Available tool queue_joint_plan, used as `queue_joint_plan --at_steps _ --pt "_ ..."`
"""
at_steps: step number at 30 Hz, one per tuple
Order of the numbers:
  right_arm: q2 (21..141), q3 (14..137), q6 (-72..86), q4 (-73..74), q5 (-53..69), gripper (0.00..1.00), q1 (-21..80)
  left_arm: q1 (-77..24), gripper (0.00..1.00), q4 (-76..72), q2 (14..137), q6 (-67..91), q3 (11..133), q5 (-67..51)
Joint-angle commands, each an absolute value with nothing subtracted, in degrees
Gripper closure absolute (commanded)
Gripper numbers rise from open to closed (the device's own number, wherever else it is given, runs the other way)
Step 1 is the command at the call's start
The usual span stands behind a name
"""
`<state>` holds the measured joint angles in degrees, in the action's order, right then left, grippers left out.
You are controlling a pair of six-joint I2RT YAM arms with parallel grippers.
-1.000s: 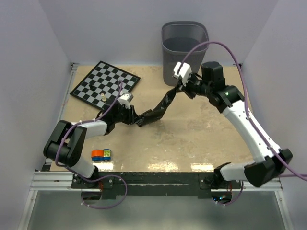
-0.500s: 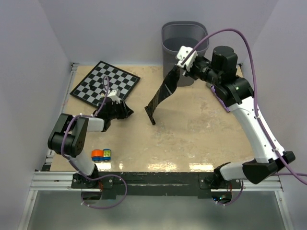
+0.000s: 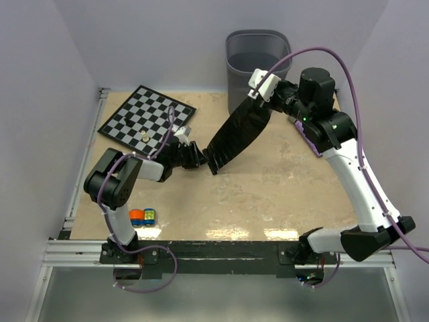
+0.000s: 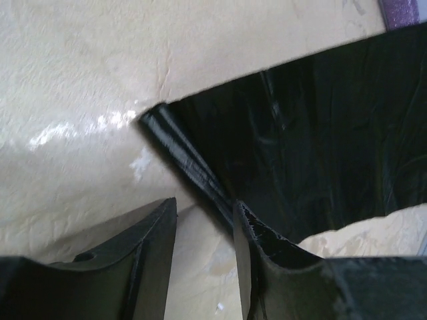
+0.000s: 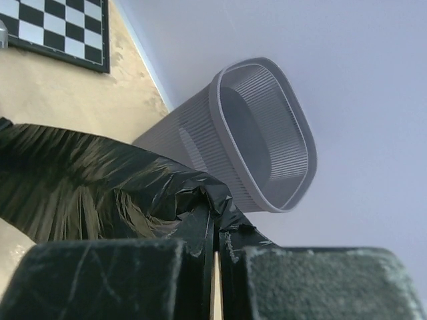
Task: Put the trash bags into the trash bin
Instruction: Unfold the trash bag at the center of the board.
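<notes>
Desk (image 3: 281, 194): carries all items.
Trash bin (image 3: 258, 60): upright at the far edge, right of centre.
Trash bag (image 3: 238, 134): spread sheet hanging slantwise above the desk's middle, top corner in front of the bin, bottom corner near the surface.
Chessboard (image 3: 147, 117): far left corner.
Right gripper (image 5: 215, 243): jaws closed, pinching the bag's top corner.
Left gripper (image 4: 203, 207): jaws partly apart, nothing clamped. The bag's bottom corner lies at one fingertip.

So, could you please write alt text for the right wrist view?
The right gripper is shut on a crinkled black bag that spreads away to the left. Behind it is the grey mesh bin, with a chessboard corner at top left.
</notes>
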<state>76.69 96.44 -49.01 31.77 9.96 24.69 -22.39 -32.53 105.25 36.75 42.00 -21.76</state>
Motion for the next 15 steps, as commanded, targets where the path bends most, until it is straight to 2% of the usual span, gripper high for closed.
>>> queue_joint_plan --at_steps 1,7,15 --pt "74.3 94.9 -53.8 31.0 5.7 1.00 24.4 -23.6 0.54 -25.9 108.8 38.4 47.5 -16.5" --pt "74.0 95.9 -54.2 28.2 1.8 1.00 24.3 -23.9 0.48 -21.5 110.4 41.0 49.2 -13.0" --pt "75.5 102.3 -50.8 28.2 2.3 1.00 24.3 -24.8 0.48 -17.9 111.8 43.9 48.5 -9.9"
